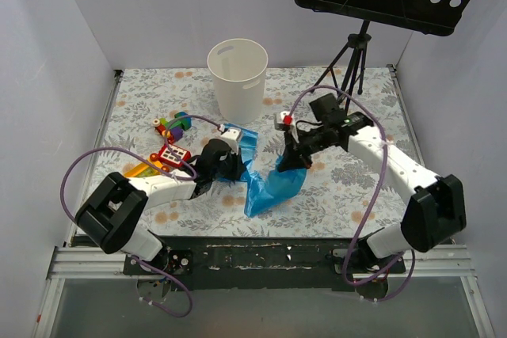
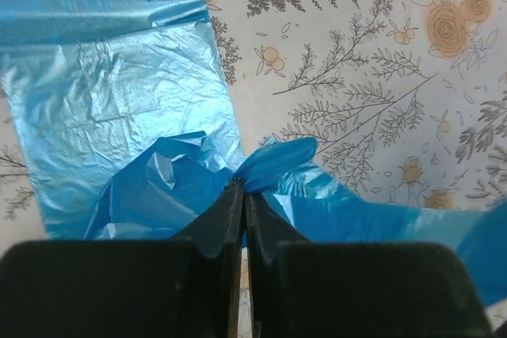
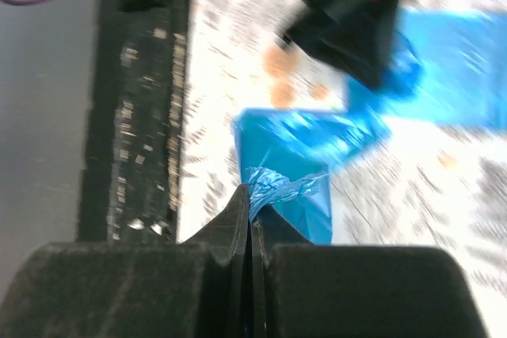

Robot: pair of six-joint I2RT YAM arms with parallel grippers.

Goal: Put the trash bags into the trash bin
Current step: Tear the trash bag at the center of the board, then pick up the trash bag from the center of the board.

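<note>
So both my hands are on the thin, glossy, see-through bright-blue plastic trash bags (image 1: 273, 184) right now. My left gripper (image 2: 242, 184) is clamped tight on a little bunched-up fold of the film, and my right gripper (image 3: 252, 195) is pinched down on a crinkled tuft of it too, so nothing's open on either side. The blue stuff is spread across the flower-print tablecloth (image 1: 348, 187) between my two arms. One flat part lies out past my left fingers and the rest droops below my right ones. It's on the near side of the cream-white round plastic trash bin (image 1: 238, 77), which stands upright at the far edge, mouth up, right up against the bags. I'd say this film weighs basically nothing, and it's floppy and slick, so it'll sag, trail and catch on the rim rather than drop in neatly. Gathered folds are the place to grab because a flat single layer would probably just slide out. Also there are small multicoloured plastic toy blocks (image 1: 170, 126) off to my left, not touching any of it.
</note>
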